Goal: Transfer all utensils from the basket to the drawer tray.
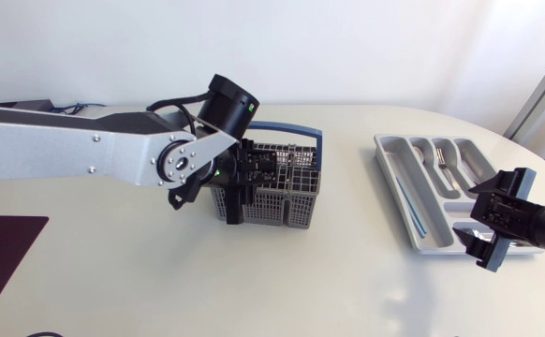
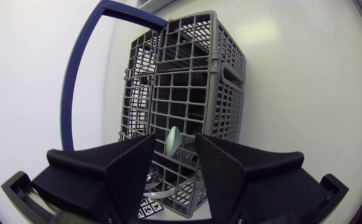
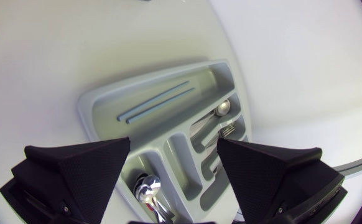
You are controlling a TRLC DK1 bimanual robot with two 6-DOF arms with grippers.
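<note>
Grey plastic lattice basket [image 1: 296, 201] with a blue handle stands left of the table's [image 1: 301, 281] middle. The left end effector [image 2: 175, 149] hangs over it, fingers narrowly apart, with a pale utensil tip [image 2: 172, 138] between them. The right end effector [image 1: 493, 220] gapes wide above the grey drawer tray [image 1: 390, 154], which holds a silver spoon [image 3: 223, 109].

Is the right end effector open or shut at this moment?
Open. The right end effector has its fingers wide apart over the drawer tray, and nothing is held between them.
</note>
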